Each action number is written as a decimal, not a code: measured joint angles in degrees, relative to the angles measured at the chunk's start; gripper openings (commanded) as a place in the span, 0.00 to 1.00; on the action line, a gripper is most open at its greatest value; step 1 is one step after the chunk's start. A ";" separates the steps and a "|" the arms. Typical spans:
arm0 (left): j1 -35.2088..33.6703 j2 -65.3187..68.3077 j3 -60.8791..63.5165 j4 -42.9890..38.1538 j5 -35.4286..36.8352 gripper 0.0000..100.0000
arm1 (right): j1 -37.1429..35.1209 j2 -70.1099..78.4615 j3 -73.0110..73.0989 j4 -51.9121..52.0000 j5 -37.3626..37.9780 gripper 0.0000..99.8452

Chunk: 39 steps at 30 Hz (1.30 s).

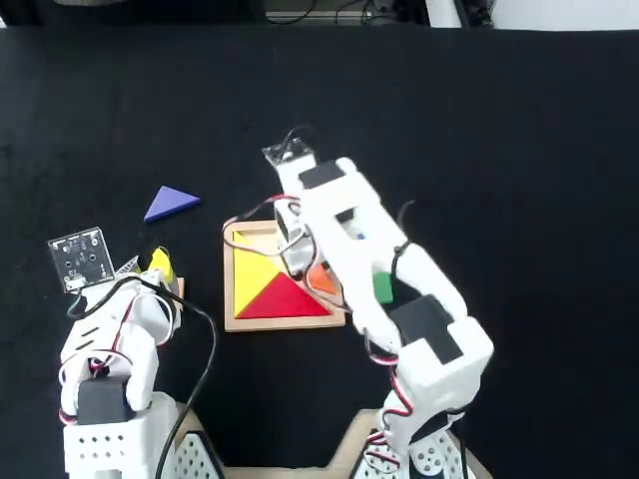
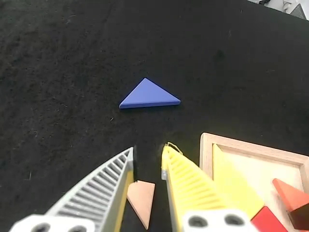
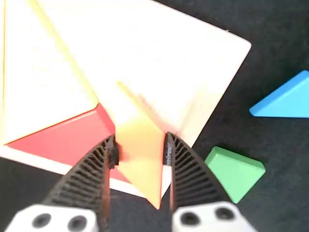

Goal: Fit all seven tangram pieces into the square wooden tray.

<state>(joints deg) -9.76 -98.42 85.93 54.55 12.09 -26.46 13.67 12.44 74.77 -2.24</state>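
The square wooden tray lies mid-table with a yellow triangle and a red triangle in it. My right gripper is shut on an orange parallelogram, held over the tray's edge beside the red triangle. A green piece and a light blue triangle lie on the cloth just outside. My left gripper is slightly open, over a pale wooden-coloured triangle, left of the tray. A dark blue triangle lies further out.
Black cloth covers the table. The right arm hangs over the tray's right side and hides the pieces beyond it. The left arm's base sits at the front left, with open cloth at the back and far right.
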 measured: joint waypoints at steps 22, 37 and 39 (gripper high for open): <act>0.00 0.00 0.00 0.00 0.00 0.11 | 0.79 -3.96 12.31 -15.91 -5.80 0.02; 0.00 -0.09 0.70 -0.35 0.00 0.11 | 0.97 -7.38 12.31 -10.73 -2.99 0.19; 0.00 -0.09 0.70 -0.35 0.00 0.11 | 0.97 -9.67 12.31 -9.85 -2.99 0.19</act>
<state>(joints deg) -9.76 -98.51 86.64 54.20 12.09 -25.49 4.00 24.75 64.92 -5.23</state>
